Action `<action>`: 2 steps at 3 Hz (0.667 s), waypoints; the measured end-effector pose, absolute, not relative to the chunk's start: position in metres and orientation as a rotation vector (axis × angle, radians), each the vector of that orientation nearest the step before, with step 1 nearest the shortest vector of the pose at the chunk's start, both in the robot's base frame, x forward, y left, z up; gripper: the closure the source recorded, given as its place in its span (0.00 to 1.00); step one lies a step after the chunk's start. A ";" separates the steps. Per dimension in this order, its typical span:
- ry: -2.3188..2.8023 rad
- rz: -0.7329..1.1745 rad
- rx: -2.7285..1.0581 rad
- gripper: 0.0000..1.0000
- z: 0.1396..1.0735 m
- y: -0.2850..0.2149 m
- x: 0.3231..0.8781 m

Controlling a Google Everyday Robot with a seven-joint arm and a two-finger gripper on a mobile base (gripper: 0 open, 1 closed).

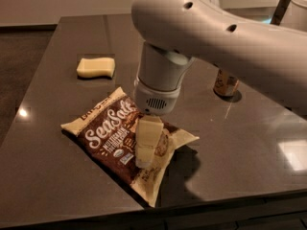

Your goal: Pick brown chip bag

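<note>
The brown chip bag (106,134) lies flat on the dark table (249,143), near its front edge. It has a dark brown front, cream edges and white "Sea Salt" script. My gripper (144,161) points straight down onto the right half of the bag and hides that part of it. Its tip is at the bag's surface. The bag rests on the table. The big white arm fills the upper right of the view.
A pale yellow sponge (96,67) lies at the back left of the table. An orange-brown drink can (225,84) stands right of the arm, partly hidden by it. The table's front edge is just below the bag.
</note>
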State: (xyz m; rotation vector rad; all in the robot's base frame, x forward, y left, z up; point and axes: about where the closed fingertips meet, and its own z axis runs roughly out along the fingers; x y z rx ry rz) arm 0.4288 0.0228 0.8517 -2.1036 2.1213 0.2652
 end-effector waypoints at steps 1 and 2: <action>2.137 0.226 -2.118 0.00 0.841 0.021 0.427; 2.154 0.202 -2.115 0.18 0.840 0.018 0.429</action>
